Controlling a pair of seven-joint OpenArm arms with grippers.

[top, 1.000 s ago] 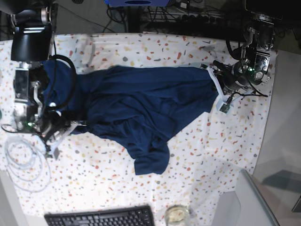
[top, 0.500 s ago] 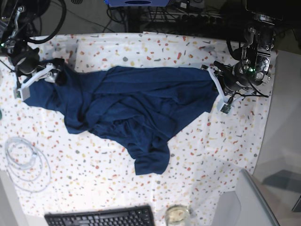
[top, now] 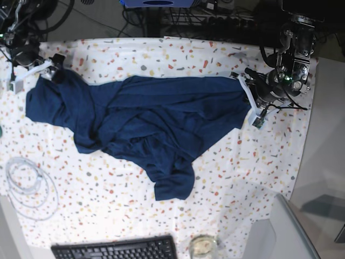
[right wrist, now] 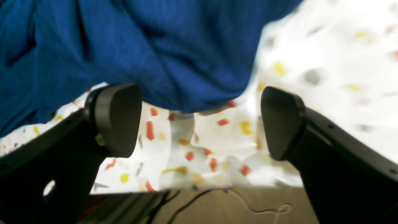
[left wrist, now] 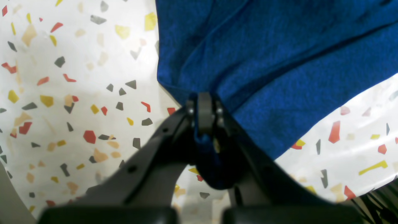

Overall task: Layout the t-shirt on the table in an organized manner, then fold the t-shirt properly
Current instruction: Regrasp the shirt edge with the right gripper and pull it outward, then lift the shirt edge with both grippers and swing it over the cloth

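Note:
The dark navy t-shirt (top: 156, 118) lies crumpled across the speckled white table (top: 242, 178), one part trailing toward the front. My left gripper (top: 252, 101) is at the shirt's right edge; the left wrist view shows this gripper (left wrist: 203, 105) shut on a fold of the shirt (left wrist: 279, 62) just above the table (left wrist: 77, 77). My right gripper (top: 33, 73) is at the far left corner, just behind the shirt's left end. In the right wrist view it (right wrist: 199, 121) is open and empty, with the shirt (right wrist: 155, 46) beyond its fingers (right wrist: 116, 119) over the table (right wrist: 326, 46).
A coil of white cable (top: 27, 186) lies at the left front. A black keyboard (top: 116, 249) and a small glass jar (top: 203, 247) sit at the front edge. A grey object (top: 280, 232) stands at the front right. Cables and equipment run behind the table.
My right gripper swung from the front left to the far left corner, opening wider on the way, while the shirt's left end stayed about where it was. The left gripper held still.

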